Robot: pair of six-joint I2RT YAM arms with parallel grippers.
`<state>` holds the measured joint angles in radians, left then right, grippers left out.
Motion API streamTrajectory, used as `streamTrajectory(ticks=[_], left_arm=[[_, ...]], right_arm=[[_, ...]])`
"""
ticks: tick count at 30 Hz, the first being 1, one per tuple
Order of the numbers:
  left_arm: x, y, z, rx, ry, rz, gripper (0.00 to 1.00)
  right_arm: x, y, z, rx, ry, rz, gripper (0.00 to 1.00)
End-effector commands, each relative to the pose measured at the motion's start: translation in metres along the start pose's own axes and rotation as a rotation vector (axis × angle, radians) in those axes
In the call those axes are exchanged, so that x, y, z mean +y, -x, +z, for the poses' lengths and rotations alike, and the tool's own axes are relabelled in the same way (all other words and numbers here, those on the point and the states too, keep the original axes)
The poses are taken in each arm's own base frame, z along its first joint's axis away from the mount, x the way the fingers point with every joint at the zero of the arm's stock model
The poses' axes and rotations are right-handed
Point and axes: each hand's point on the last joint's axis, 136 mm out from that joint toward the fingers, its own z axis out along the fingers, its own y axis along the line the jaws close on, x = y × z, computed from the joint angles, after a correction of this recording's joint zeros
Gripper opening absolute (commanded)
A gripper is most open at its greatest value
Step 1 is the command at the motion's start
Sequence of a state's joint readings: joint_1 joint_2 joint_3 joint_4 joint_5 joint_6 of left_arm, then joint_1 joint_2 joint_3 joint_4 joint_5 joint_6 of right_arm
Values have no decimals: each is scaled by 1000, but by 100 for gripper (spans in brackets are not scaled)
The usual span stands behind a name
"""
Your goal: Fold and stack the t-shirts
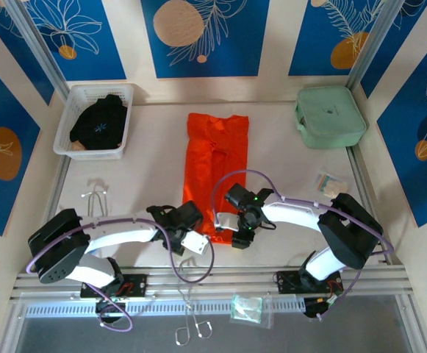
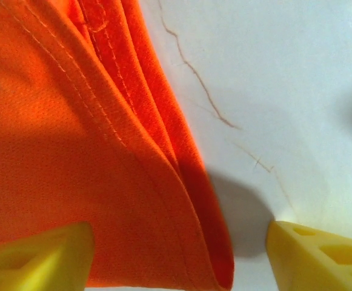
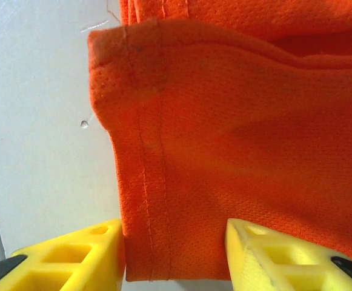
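Both arms bend inward, low over the desk (image 1: 286, 169), meeting at the near end of the orange t-shirt (image 1: 217, 165) (folded into 1 long strip, centre). Left claw (image 2: 182, 242) stands wide astride the hem corner. Right claw (image 3: 174, 233) is narrower, its 2 fingers apart with the hem between them. Black garment (image 1: 101, 121), pale-blue star mark, lies in the white basket (image 1: 99, 88) far left; mint-green case (image 1: 329, 116) far right.

The t-shirt (image 1: 217, 165) is bright orange all over, with orange stitches. The garment (image 1: 103, 121) is black with a small pale-blue star. The basket (image 1: 99, 88) is white. The case (image 1: 329, 118) is mint green. The desk (image 1: 154, 169) is white. The left end effector (image 2: 179, 254) and right end effector (image 3: 176, 254) have yellow fingers (image 3: 285, 260). The wall panels (image 1: 235, 59) are blue with white leaves and orange circles.
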<state>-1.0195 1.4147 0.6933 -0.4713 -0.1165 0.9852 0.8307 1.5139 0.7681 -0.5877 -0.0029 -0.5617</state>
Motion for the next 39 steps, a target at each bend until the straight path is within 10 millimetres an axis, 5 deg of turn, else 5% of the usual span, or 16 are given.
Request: streamTrajectory(ticks=[1,13,23,29,35,39], left_arm=[[1,-7,14,33,15,31,69],[33,-38,26,135,73,-15,61],[24,-52,28,197,-76,39,58],[36,-61,36,230,-106,39,51],[54,-64,47,266,-77,-3,21],[58,-64,45,276,-67,-22,10]], right_arm=[[7,-6,3,27,37,6,46],[12,-17,6,69,39,-4,45],[13,-17,1,49,27,-14,45],[13,-15,1,35,26,-24,44],[15,-13,1,21,35,-30,27],[15,-10,-1,3,40,-37,15]])
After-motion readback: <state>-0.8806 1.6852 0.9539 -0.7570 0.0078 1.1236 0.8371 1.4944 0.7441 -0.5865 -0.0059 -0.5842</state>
